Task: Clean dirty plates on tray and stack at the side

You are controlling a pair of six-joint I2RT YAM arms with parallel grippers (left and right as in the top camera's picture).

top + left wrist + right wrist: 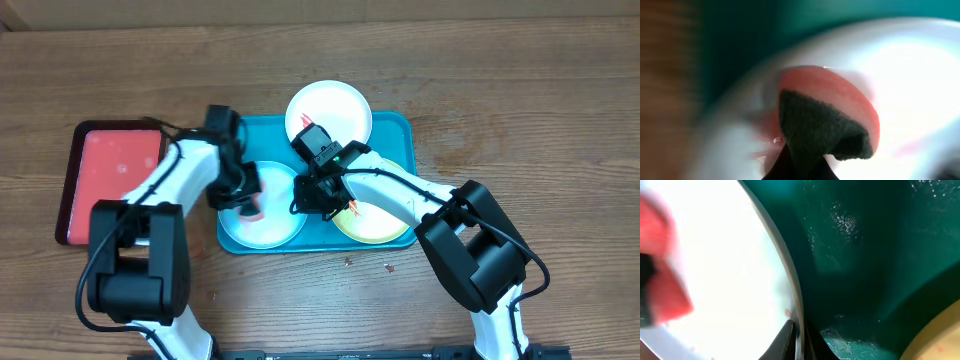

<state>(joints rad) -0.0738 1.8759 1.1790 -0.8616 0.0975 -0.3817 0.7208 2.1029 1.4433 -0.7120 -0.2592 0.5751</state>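
Overhead view, with both wrist views for detail. Three plates lie on the teal tray: the white plate at its far edge, the pale blue plate at the near left and the yellow-green plate at the near right. The left gripper is clamped on one sponge, pink with a dark scouring face, and presses it onto the pale blue plate. Red smears show beside the sponge, so this is judged to be the scrubbing step. The right gripper is closed astride that plate's right rim, one finger inside and one outside, apparently to pin the plate against sliding or spinning under the sponge. No plate is stacked at the side yet, so the task looks early. One red tray sits on the wooden table, just left of the teal tray. Count: two arms, one sponge, two trays, three plates.
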